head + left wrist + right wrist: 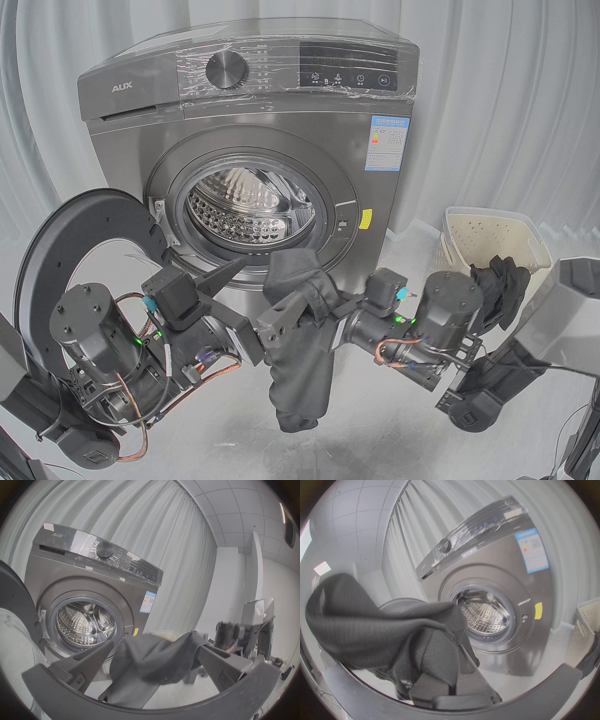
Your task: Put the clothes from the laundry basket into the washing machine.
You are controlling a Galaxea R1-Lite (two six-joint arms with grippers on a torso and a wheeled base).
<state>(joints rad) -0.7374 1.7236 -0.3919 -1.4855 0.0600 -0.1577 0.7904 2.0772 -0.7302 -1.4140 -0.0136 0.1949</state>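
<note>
1. The soft dark cloth (300, 356) hangs floppy before the shiny round drum (250, 209) of the washing machine (262, 134).
2. The right gripper (322, 303) pinches it in its jaws.
3. The left gripper (270, 281) has wide jaws around it.
4. Another dark cloth (500, 284) droops over the cream laundry basket (494, 234).

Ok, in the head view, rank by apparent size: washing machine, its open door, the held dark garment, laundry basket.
1. washing machine
2. open door
3. dark garment and laundry basket look about alike; the garment hangs nearer the camera, so unranked.
</note>
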